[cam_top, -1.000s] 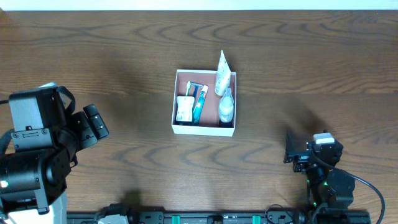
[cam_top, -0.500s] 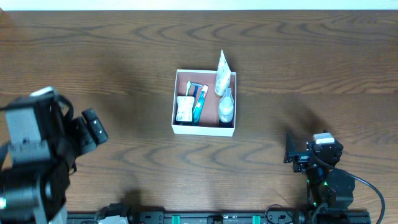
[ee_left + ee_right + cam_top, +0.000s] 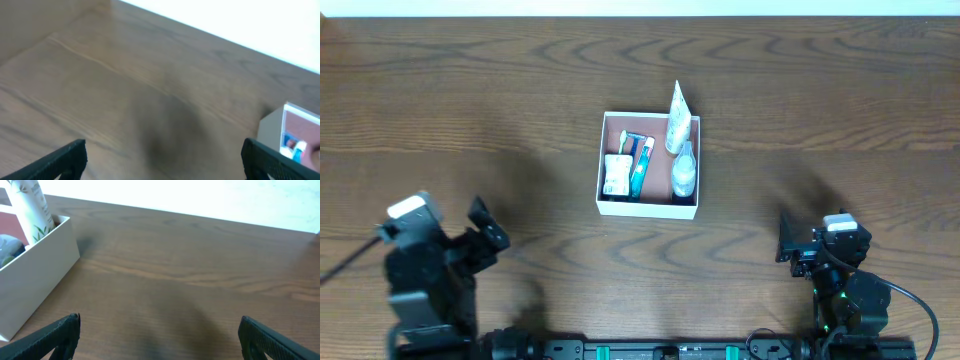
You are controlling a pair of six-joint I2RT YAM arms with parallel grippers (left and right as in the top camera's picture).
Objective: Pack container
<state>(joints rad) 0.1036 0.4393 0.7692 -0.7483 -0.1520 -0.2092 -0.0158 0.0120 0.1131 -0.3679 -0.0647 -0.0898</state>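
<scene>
One container [image 3: 647, 209] is counted at the centre of the overhead frame, on one wooden table [image 3: 840, 110]. Inside it are seen one white tube [image 3: 677, 118], one rounded bottle [image 3: 684, 172] and one small white packet [image 3: 616, 176]. Of the blue toothbrushes [image 3: 640, 168], one or two are made out; the number cannot be settled. Two grippers are counted: the left gripper [image 3: 487, 224] at lower left, the right gripper [image 3: 787, 238] at lower right.
</scene>
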